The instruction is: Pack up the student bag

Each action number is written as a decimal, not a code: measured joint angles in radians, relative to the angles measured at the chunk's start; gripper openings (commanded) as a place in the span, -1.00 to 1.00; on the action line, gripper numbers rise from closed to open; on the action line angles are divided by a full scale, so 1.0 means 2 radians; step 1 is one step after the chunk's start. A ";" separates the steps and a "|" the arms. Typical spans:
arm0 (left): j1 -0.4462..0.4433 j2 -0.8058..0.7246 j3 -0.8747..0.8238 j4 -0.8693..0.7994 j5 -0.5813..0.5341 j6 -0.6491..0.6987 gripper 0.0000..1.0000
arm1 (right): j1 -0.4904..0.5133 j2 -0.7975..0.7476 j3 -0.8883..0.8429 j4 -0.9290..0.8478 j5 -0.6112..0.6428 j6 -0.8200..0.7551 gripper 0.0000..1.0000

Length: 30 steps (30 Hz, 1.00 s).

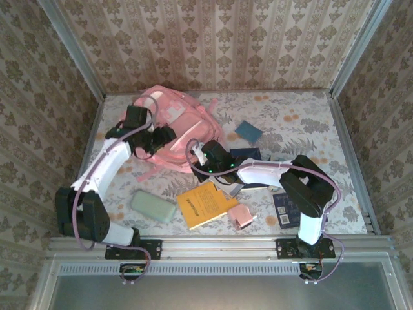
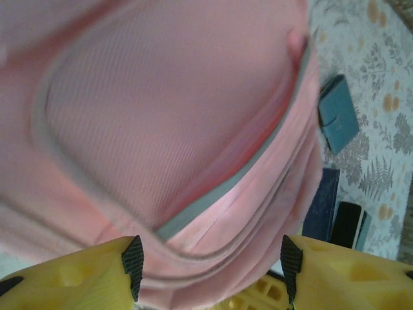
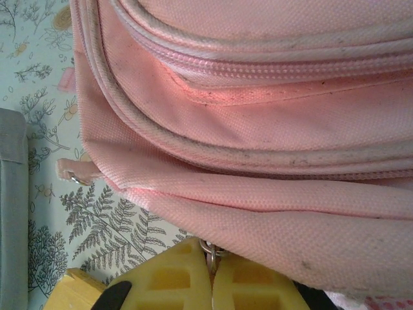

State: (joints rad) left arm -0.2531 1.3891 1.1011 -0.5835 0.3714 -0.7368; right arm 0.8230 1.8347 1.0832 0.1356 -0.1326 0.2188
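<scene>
Holds left hand [image 2: 210, 265] spread close over the student bag [image 2: 181, 116]. Pinches a zip pull [image 3: 210, 253] with right hand [image 3: 210, 274] at frame bottom, zipper line [image 3: 258, 70] lying crosswise above.

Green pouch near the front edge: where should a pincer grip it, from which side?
Across its short width at mid-length, straight down from above. The green pouch lies flat on the table, apart from the yellow book beside it, so both long edges look reachable.

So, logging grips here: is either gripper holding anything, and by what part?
The right gripper pinches the student bag by its metal zip pull; left gripper holds nothing.
</scene>
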 measured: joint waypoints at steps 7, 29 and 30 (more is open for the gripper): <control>-0.004 -0.143 -0.175 0.039 -0.013 -0.132 0.09 | 0.002 0.012 0.000 0.032 -0.008 0.030 -1.00; -0.007 -0.112 -0.259 0.224 -0.070 -0.264 -0.37 | 0.014 0.028 -0.007 0.077 -0.010 0.065 -1.00; -0.007 -0.108 -0.259 0.227 -0.071 -0.264 -0.40 | 0.014 0.029 -0.007 0.077 -0.010 0.065 -1.00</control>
State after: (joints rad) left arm -0.2680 1.1740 0.5827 -0.1287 0.2302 -1.2644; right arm 0.8501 1.8927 1.0698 0.2893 -0.1516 0.3489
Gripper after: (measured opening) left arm 0.321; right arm 0.067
